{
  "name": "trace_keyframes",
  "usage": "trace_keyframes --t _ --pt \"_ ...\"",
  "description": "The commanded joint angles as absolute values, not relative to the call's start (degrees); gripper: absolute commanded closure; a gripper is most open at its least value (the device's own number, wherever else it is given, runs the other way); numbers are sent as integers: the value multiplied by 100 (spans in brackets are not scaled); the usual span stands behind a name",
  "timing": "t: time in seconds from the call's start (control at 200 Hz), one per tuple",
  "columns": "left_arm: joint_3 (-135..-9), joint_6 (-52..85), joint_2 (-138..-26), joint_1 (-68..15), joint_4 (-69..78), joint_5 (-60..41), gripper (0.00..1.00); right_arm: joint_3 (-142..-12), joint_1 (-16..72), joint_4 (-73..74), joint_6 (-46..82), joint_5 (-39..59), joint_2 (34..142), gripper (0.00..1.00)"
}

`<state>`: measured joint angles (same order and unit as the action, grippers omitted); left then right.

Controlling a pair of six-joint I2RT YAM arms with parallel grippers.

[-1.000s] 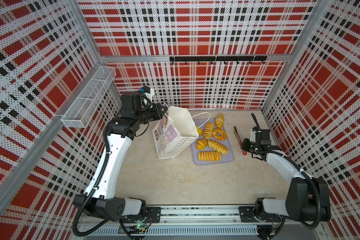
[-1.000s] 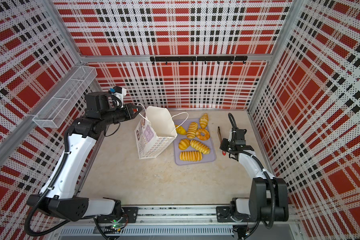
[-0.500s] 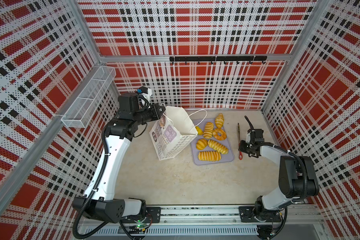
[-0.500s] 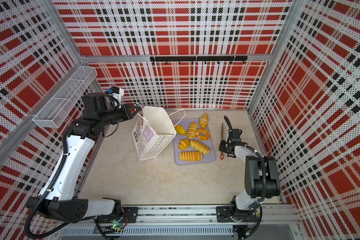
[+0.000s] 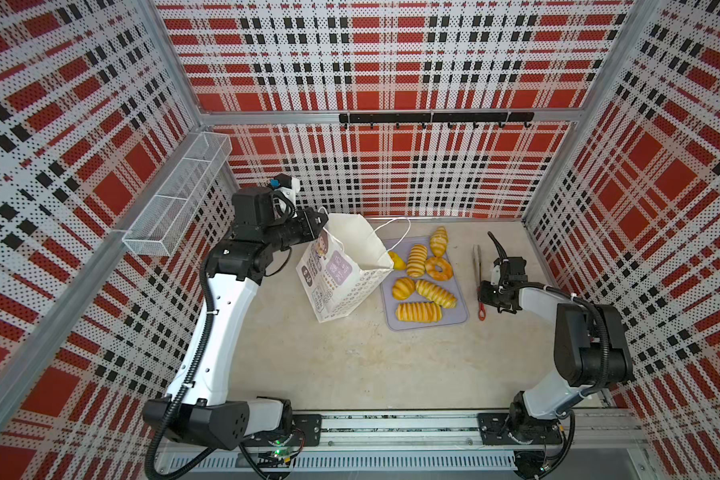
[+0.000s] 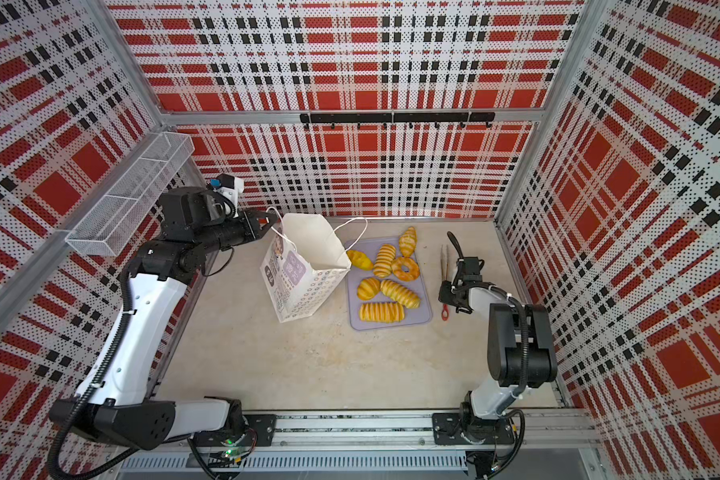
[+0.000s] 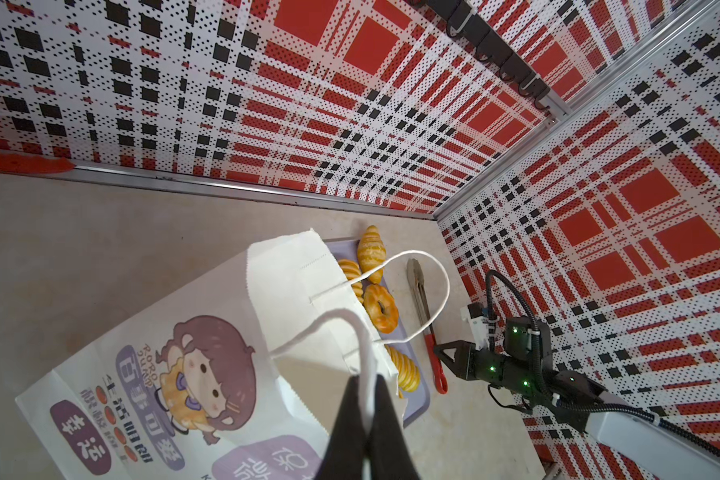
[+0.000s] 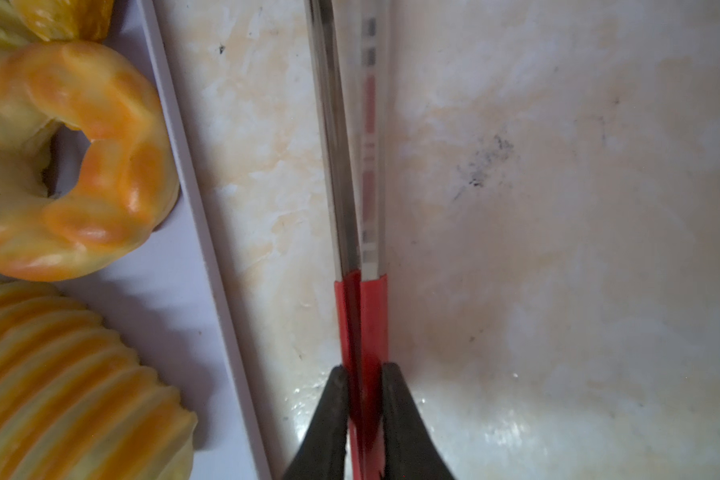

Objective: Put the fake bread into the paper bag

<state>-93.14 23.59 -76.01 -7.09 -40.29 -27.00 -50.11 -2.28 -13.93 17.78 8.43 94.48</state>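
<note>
Left gripper (image 7: 368, 384) is clamping the paper bag (image 5: 341, 286) by its cord handle (image 7: 329, 321); bag leaning, long axis tilted, mouth up. Right gripper (image 8: 364, 370) is straddling the tongs (image 8: 341, 166), grip unclear.

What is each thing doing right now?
Paper bag: open, tilted, held by one handle.
Left gripper: shut on the bag's handle.
Bread: lying on the tray, outside the bag.
Tongs: closed, flat on the table.
Right gripper: straddling the tongs' red handle.

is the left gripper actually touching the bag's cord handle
Touching. The left wrist view shows the left gripper shut, with the white cord handle of the paper bag pinched between its fingers; no gap shows.
</note>
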Motion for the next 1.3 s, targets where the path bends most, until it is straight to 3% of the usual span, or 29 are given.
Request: trace_keyframes --t 0.0,0.491,0.912,1.298 --pt "-9316 2356 -7433 -661 -3926 -2786 100 -5115 -265 -1512 1665 758 9503 78" --pt "-9378 2400 -7454 -642 -3955 -2780 100 -5066 -212 -1656 1390 443 9290 57" --pt "-9392 2392 -7486 -641 -3955 -2777 100 -5323 83 -1862 1218 20 9436 52" --pt "-9329 2391 -7441 -633 -3955 -2755 100 -5580 115 -1916 1214 0 9824 55"
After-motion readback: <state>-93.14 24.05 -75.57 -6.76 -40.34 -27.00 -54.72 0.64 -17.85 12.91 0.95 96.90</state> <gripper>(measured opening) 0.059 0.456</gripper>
